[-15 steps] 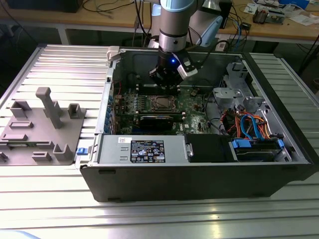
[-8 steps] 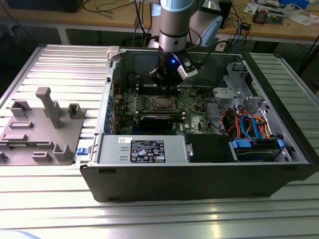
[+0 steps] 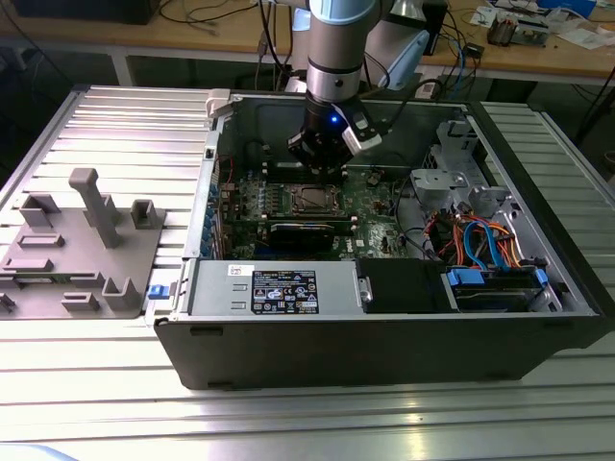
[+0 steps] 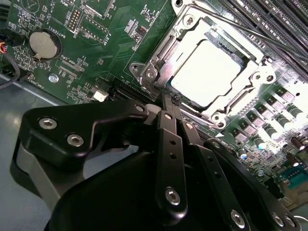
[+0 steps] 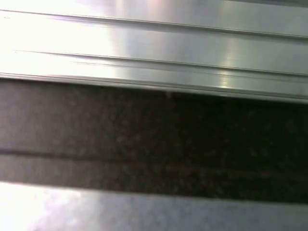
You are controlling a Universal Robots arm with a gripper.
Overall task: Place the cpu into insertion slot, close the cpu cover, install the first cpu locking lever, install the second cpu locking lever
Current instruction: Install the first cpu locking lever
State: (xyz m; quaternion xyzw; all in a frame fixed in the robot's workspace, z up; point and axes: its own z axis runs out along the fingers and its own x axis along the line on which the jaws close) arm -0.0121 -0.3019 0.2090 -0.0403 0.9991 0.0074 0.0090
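Claw (image 4: 166,103) nearest your lens, tips together, empty, touching socket edge | cpu (image 4: 207,72) seated in insertion slot (image 4: 166,53) | cpu cover (image 4: 192,24) down | step: locking levers | you need a steady press on the lever wire (image 4: 231,21).

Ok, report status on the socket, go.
Hand shut, empty, tips at the edge of the cpu cover. Cpu seated in the insertion slot, cover down over it. One lever rod lies across the frame's far side.
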